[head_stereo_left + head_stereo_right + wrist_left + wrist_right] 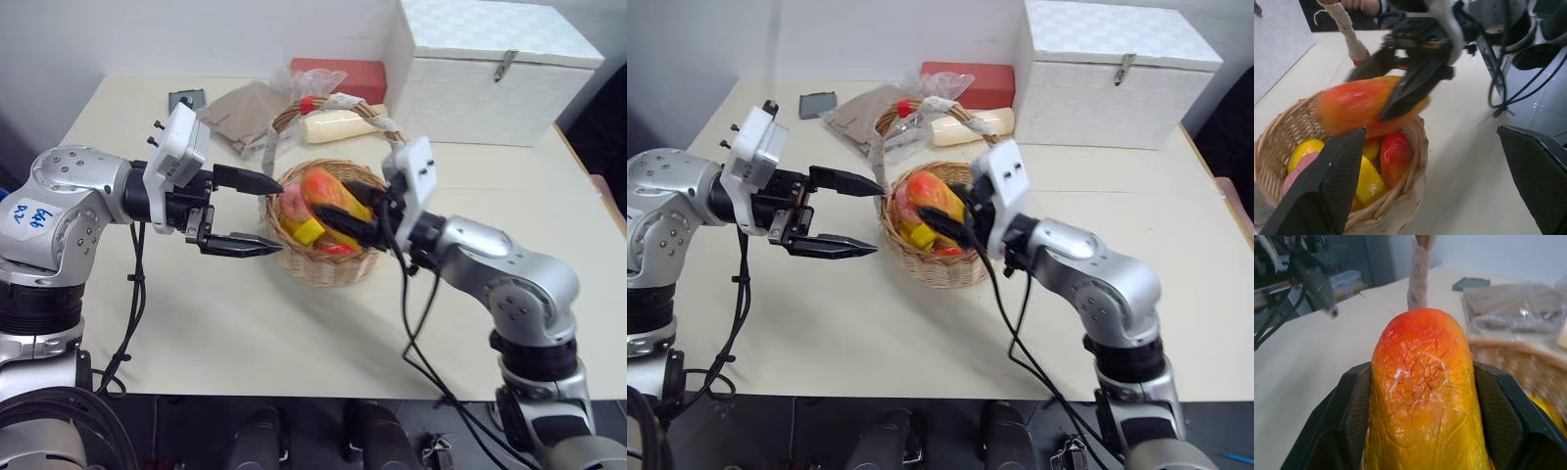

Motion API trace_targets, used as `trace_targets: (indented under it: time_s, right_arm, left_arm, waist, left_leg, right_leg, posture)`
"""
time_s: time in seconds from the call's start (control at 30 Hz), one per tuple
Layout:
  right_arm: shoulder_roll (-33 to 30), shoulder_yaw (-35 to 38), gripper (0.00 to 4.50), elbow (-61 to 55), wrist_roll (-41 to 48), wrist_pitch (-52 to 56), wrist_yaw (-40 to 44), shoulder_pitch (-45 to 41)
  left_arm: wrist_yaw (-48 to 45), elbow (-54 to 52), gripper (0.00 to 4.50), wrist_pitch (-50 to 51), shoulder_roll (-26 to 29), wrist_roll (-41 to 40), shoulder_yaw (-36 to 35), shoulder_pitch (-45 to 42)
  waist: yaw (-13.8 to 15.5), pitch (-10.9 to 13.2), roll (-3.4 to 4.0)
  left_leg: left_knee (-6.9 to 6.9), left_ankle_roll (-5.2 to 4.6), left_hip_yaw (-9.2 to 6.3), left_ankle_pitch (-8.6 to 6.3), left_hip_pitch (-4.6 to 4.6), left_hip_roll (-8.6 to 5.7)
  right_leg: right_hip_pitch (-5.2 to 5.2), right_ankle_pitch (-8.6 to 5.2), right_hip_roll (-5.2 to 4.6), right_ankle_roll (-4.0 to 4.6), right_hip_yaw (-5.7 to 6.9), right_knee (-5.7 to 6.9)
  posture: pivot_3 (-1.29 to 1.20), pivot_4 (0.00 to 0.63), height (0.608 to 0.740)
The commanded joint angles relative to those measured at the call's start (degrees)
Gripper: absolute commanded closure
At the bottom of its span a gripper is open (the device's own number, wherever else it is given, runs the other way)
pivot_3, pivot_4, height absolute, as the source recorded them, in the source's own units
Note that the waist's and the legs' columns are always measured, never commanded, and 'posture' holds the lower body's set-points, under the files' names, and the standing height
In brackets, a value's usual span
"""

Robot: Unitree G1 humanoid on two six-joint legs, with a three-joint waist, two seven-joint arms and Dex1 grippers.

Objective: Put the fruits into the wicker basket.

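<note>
right hand (345, 217) clamps the big mango (331, 196) over the basket (328, 262) at frame centre, ready to drop; left hand (263, 211) waits wide open beside it.

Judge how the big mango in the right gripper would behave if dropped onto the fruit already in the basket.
The large mango looks rigid and glossy, so it may slip. Its rounded, elongated shape would probably roll off the piled fruits. The wicker basket rim should likely catch it.
</note>
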State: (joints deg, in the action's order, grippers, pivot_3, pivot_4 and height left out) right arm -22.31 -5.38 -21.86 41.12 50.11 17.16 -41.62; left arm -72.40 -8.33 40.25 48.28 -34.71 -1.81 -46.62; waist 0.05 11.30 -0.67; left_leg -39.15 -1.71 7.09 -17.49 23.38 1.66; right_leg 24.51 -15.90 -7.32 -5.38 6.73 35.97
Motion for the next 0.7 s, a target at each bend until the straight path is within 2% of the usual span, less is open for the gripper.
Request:
trace_targets:
  time_s: [0.03, 0.2, 0.4, 0.57, 0.7]
  right_arm:
    - [1.3, -1.7, 1.53, 3.9, -3.2, -0.6, 1.4, -3.0]
    - [1.7, 0.5, 0.03, 1.3, -1.5, 1.3, 3.2, -2.0]
    - [-0.7, 9.4, 0.03, -9.5, 8.3, 7.8, 2.0, 3.0]
    - [-7.4, 25.0, 0.03, -18.8, 19.6, 11.8, -3.0, 16.2]
    - [-12.8, 30.4, 0.03, -21.2, 18.8, 10.8, -4.8, 24.5]
  left_arm:
    - [0.9, -1.7, 0.00, -0.2, 0.7, -1.1, -2.0, -0.2]
    - [1.3, -1.8, 0.00, -0.6, 0.8, -1.0, -2.0, 0.5]
    - [1.4, 0.0, 0.00, -1.5, -0.2, -0.5, -1.2, -0.7]
    - [1.3, 1.7, 0.00, -2.9, -1.1, 0.3, -0.3, -1.0]
    - [2.3, 2.6, 0.00, -3.6, -2.3, 0.7, -0.1, -1.4]
  waist:
    - [-0.2, 0.0, 0.00]
    - [-0.3, 0.0, 0.00]
    - [-0.2, 0.0, 0.00]
    - [0.3, 0.0, -0.03]
    - [-0.2, 0.0, -0.03]
  left_leg:
    - [0.00, -0.03, 0.08, -0.02, 0.01, -0.02]
    - [0.00, -0.11, 0.18, -0.06, 0.00, -0.03]
    - [0.00, -0.05, 0.16, -0.03, -0.05, 0.04]
    - [0.00, -0.12, 0.14, -0.06, -0.04, -0.02]
    - [0.01, -0.14, 0.26, -0.06, -0.10, -0.03]
  right_leg:
    - [0.03, 0.02, 0.00, -0.04, 0.06, -0.02]
    - [0.02, 0.06, -0.01, -0.11, 0.05, -0.09]
    - [0.02, 0.06, 0.04, -0.11, 0.02, 0.00]
    - [-0.06, 0.07, -0.03, -0.12, 0.06, -0.11]
    - [-0.05, 0.10, -0.02, -0.17, -0.05, -0.09]
  posture:
    - [0.00, 0.150, 0.740]
    - [0.00, 0.150, 0.740]
    - [0.00, 0.150, 0.740]
    - [0.00, 0.150, 0.740]
    - [0.00, 0.150, 0.740]
